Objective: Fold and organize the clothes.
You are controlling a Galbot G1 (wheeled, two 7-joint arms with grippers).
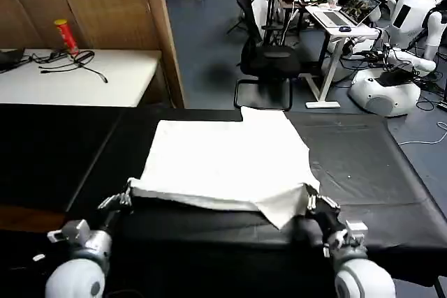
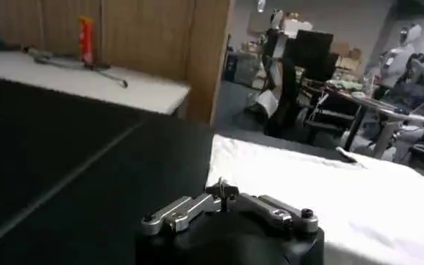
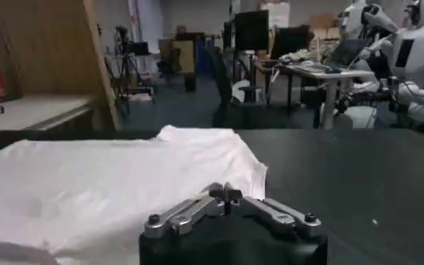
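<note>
The clothes are one white T-shirt [image 1: 223, 158], lying partly folded on the black table cloth [image 1: 370, 165], printed side hidden. My left gripper [image 1: 126, 199] is shut at the shirt's near left corner, its tips [image 2: 224, 190] meeting against the white cloth [image 2: 327, 187]. At the near right corner my right gripper [image 1: 313, 202] is also shut, its tips [image 3: 225, 191] touching the cloth [image 3: 104, 187]. The near hem between them hangs slightly off the table, with a loose triangular flap [image 1: 283, 211] sagging toward the right gripper.
A white desk [image 1: 70, 78] with a red can [image 1: 66, 35] and cables stands beyond the table's far left, beside a wooden partition [image 1: 164, 33]. An office chair [image 1: 269, 61] and a white robot base [image 1: 384, 92] stand on the floor behind.
</note>
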